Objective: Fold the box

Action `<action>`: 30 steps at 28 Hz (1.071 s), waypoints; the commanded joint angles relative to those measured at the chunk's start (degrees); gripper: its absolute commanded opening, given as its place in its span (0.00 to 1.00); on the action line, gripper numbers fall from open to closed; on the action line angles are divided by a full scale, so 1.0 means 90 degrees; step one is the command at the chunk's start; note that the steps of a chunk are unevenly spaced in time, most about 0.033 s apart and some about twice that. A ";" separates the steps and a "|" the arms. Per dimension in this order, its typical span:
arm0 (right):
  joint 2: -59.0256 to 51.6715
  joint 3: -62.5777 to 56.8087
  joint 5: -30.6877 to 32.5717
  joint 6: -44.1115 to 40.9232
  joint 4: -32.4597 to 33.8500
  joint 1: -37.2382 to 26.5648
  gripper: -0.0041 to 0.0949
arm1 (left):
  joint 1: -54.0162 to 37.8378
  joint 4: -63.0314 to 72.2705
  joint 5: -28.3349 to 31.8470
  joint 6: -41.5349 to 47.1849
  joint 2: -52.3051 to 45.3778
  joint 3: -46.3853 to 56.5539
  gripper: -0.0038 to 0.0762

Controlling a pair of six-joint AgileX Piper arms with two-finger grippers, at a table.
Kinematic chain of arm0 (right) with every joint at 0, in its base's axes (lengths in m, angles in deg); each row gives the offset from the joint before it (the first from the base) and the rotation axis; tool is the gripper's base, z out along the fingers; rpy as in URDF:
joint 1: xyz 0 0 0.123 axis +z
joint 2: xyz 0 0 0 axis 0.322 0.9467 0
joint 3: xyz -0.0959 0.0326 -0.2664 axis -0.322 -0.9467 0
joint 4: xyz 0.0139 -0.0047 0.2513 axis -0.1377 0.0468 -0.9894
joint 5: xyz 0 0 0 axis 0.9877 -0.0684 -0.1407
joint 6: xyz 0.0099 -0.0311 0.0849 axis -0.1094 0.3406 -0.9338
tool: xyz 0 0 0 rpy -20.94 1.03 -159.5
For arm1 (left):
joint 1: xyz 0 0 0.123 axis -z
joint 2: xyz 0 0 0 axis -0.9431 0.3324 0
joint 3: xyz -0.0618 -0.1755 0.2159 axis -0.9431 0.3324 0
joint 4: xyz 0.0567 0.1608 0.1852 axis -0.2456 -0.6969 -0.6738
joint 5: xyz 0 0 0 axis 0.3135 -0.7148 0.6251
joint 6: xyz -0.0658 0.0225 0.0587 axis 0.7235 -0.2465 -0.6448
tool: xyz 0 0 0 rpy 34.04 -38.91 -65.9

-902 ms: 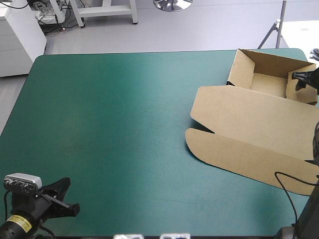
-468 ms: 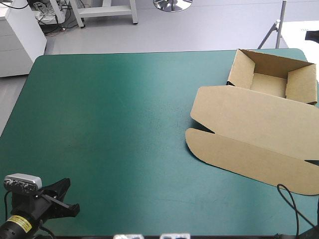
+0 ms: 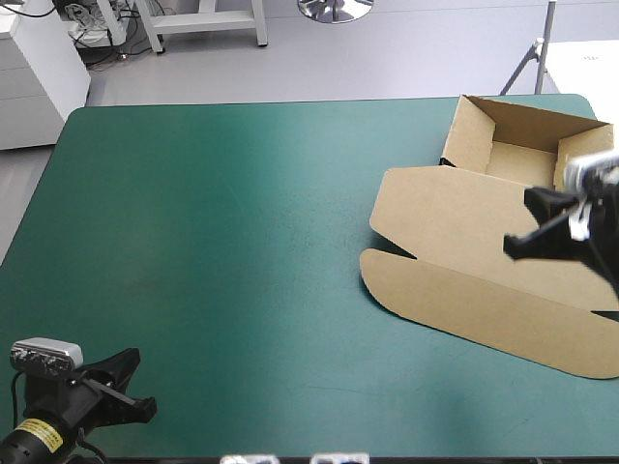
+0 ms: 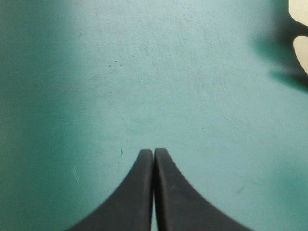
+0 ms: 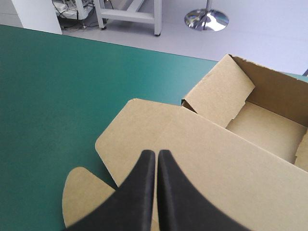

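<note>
The brown box (image 3: 455, 227) lies at the table's right side as an open tray (image 3: 522, 162) with raised walls at the far right corner. Its lid lies flat toward the near side, ending in a rounded front flap (image 3: 455, 300). My right gripper (image 3: 514, 246) hovers over the lid, shut, with nothing held. In the right wrist view its tips (image 5: 156, 153) meet above the lid (image 5: 216, 144), with the tray (image 5: 269, 125) ahead. My left gripper (image 3: 145, 408) rests shut at the near left corner, far from the box. Its tips (image 4: 154, 151) meet over bare cover, and a box edge (image 4: 302, 48) shows far ahead.
Bare teal-green cover (image 3: 222, 242) stretches from the box to the table's left edge. The box reaches the table's right edge. A white cabinet (image 3: 34, 77) stands beyond the far left corner.
Earlier the right gripper stood open at the tray's right wall. It then left the view and now hangs shut over the lid. The left arm has not moved.
</note>
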 commanded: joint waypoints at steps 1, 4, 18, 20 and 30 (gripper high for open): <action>-0.1348 -0.1146 -0.1042 0.0500 -0.0265 0.0060 0.04 | 0.0020 0.0121 0.0392 0.0055 0.0080 -0.0157 0.04; -0.2323 -0.2034 -0.1058 0.0561 -0.0095 0.0060 0.04 | 0.0020 0.0121 0.0404 0.0055 0.0080 -0.0157 0.04; -0.3441 -0.3633 -0.0885 0.0474 0.0465 0.0785 0.04 | 0.0020 0.0103 0.0486 -0.0213 0.0080 -0.0157 0.04; -0.3611 -0.3775 -0.0982 0.0297 0.0655 0.0827 0.04 | 0.0020 0.0103 0.0489 -0.0213 0.0080 -0.0157 0.04; -0.4193 -0.4267 -0.1055 0.0006 0.1000 0.0838 0.04 | 0.0020 0.0103 0.0435 -0.0213 0.0080 -0.0157 0.04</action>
